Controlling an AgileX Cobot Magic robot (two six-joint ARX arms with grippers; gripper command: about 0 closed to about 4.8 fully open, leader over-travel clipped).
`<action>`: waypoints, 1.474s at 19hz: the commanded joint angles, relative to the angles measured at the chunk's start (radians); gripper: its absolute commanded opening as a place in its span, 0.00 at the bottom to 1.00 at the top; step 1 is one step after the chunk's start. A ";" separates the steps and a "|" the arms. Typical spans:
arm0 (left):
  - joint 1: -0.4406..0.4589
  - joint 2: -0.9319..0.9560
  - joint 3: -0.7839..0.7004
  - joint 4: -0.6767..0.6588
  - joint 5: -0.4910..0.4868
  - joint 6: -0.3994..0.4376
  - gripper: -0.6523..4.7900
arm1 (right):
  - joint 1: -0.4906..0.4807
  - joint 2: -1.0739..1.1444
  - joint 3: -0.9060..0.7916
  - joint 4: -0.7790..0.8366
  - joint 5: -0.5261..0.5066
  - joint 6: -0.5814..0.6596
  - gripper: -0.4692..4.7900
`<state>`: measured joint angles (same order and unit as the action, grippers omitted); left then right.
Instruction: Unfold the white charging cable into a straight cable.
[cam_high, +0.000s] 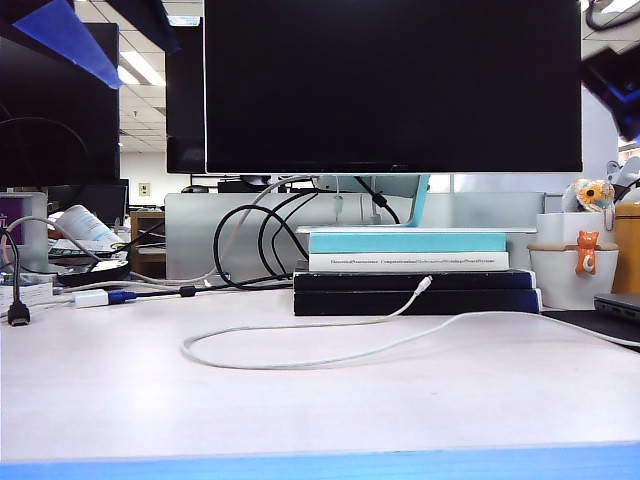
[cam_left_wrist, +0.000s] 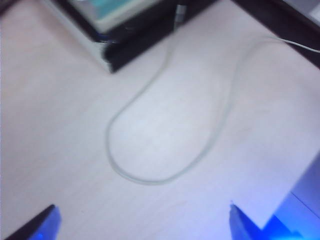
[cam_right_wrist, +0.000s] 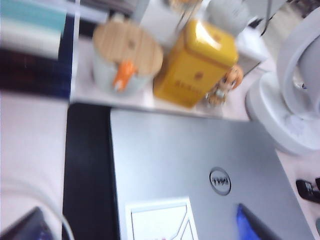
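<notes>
Nearest on the worktop (cam_high: 110, 400), the white charging cable (cam_high: 300, 362) lies in one wide loop, its plug end resting against the stack of books (cam_high: 410, 280) and its other run trailing off toward the closed laptop (cam_right_wrist: 200, 170).

The left end effector (cam_left_wrist: 142, 220) hovers high above the loop, fingers spread and empty. The right end effector (cam_right_wrist: 145, 225) hangs over the laptop, also spread and holding nothing.

A blind descent could pinch only one strand and drag the loop sideways. The far plug may snag on the books, and the right arm might clip the yellow tin (cam_right_wrist: 197, 62) beyond the laptop.
</notes>
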<state>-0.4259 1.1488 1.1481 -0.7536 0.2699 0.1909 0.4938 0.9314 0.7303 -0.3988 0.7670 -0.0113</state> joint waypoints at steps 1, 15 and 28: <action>0.005 -0.011 -0.019 -0.013 0.004 0.007 1.00 | 0.000 -0.018 0.005 0.006 0.027 0.037 1.00; 0.348 -0.189 -0.270 0.022 0.337 -0.056 1.00 | 0.005 -0.315 0.002 -0.188 -0.210 0.293 1.00; 0.350 -0.576 -0.629 0.481 -0.050 -0.211 0.83 | 0.010 -0.894 -0.300 0.142 -0.121 0.269 0.96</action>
<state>-0.0769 0.6006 0.5495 -0.3374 0.2749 -0.0116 0.5018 0.0746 0.4599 -0.3317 0.6594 0.2649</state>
